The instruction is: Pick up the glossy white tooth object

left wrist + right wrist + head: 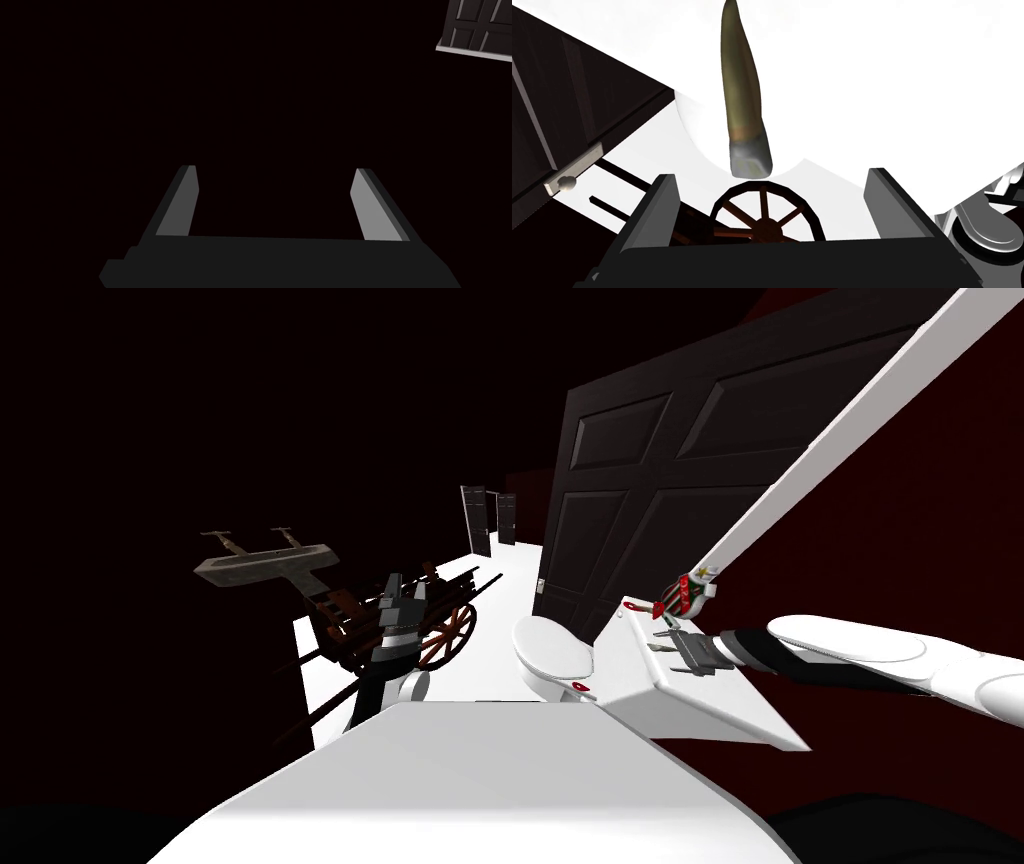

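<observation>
Tooth [744, 100] lay just ahead of my right gripper [772, 175], whose fingers stood spread and held nothing.

Head view: my right arm stretched in from the right above the white toilet tank [700, 698], close to a dark panelled door [650, 488], while my left gripper [400, 610] hung in front of a wooden cart [345, 623], near a grey sink [265, 560]. Left wrist view: the left fingers stood wide apart and empty against darkness. Right wrist view: the tooth, drawn olive-brown with a grey blunt end, showed against a white surface [887, 90], its blunt end toward me and clear of both fingers; the cart's spoked wheel [767, 227] sat between the fingers, and the door's knob [566, 183] showed off to one side.
</observation>
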Robot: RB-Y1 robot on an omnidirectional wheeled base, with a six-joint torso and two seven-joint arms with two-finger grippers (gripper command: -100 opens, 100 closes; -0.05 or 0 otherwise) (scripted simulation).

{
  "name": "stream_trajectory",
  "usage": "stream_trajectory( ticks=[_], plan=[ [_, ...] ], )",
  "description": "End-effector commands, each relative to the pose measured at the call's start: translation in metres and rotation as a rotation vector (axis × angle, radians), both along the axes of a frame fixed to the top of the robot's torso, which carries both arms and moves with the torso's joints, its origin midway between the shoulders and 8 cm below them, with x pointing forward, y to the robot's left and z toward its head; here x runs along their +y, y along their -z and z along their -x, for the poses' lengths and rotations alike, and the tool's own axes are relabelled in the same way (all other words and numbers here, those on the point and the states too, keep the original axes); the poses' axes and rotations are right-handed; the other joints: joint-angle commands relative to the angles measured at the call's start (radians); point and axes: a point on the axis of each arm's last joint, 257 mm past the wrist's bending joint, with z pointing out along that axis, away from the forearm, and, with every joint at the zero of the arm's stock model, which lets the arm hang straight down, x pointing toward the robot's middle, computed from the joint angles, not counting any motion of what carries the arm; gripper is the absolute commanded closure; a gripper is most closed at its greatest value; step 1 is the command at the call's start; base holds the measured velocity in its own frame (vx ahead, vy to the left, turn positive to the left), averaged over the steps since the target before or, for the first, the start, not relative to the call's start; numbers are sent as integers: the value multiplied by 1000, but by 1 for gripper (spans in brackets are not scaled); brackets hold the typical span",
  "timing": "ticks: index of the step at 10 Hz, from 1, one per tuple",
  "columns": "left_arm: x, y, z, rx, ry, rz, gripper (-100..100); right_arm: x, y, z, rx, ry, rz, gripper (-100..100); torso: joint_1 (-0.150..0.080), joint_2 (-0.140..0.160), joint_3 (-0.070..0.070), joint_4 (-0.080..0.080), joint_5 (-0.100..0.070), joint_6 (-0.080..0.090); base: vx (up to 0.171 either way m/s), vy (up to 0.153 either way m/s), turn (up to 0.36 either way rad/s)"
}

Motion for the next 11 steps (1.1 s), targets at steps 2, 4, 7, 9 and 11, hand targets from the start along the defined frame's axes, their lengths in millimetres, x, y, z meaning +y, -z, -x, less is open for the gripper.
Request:
stream_trajectory(
  ticks=[2, 4, 7, 9, 11],
  plan=[
    [0, 0, 0, 0, 0, 0, 0, -21, -3, 14, 50, -3, 64, -100, 0, 0, 0, 0, 0, 0, 24, -27, 76],
    [0, 0, 0, 0, 0, 0, 0, -22, -3, 15, 53, -2, 68, -100, -2, -1, -1, 0, 0, 0, 30, -40, 60],
    [0, 0, 0, 0, 0, 0, 0, -30, 19, 33, 54, 21, 71, -100, 1, 0, 0, 0, 0, 0, 25, 2, 82],
    [0, 0, 0, 0, 0, 0, 0, -28, 16, 31, 56, 15, 71, 100, 0, -1, -1, -1, -2, -1, 10, 0, 1],
    [0, 0, 0, 0, 0, 0, 0, -28, 16, 31, 57, 15, 71, 100, -1, -1, -1, -1, -3, -1, 0, 0, 0]
  ],
)
